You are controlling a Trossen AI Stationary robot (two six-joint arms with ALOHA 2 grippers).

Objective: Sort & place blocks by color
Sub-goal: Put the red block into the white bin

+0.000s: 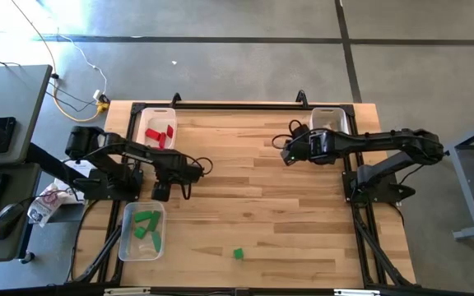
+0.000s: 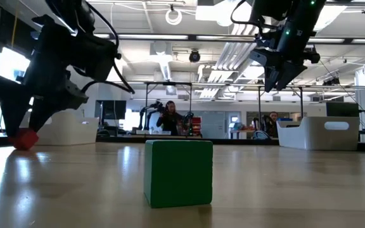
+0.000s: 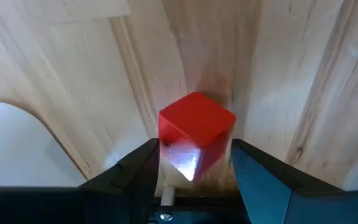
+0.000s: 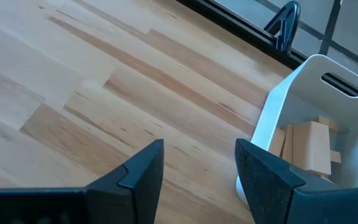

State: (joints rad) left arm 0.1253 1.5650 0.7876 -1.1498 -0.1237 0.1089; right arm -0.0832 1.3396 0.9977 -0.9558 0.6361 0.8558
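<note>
My left gripper (image 3: 194, 168) is down at the table (image 1: 303, 214) with its two fingers part open around a red block (image 3: 196, 134), one on each side; the block rests on the wood, just beside the curved white wall of a tray (image 3: 17, 143). Taking that red block as my mark: seen from above, it sits under my left gripper (image 1: 161, 192), between the red tray (image 1: 156, 129) on the far side, which holds several red pieces (image 1: 161, 136), and the green tray (image 1: 142, 231) on the near side, with green pieces (image 1: 148, 228) inside. A lone green block (image 1: 238, 254) lies well apart from the red block, toward the near edge and more to the middle of the table; in the low view this green block (image 2: 178, 172) stands large in front, and the red block (image 2: 24, 139) shows low beside it under my left arm. My right gripper (image 4: 199, 171) hangs above bare wood across the table from the red block, fingers apart and holding nothing. Close by it stands a white tray (image 4: 303, 124) with plain wood blocks (image 4: 309, 146) stacked inside. From above, that right gripper (image 1: 287, 154) is just beside this tray (image 1: 330, 122). Beyond the table, two people (image 2: 170, 117) stand in the room.
</note>
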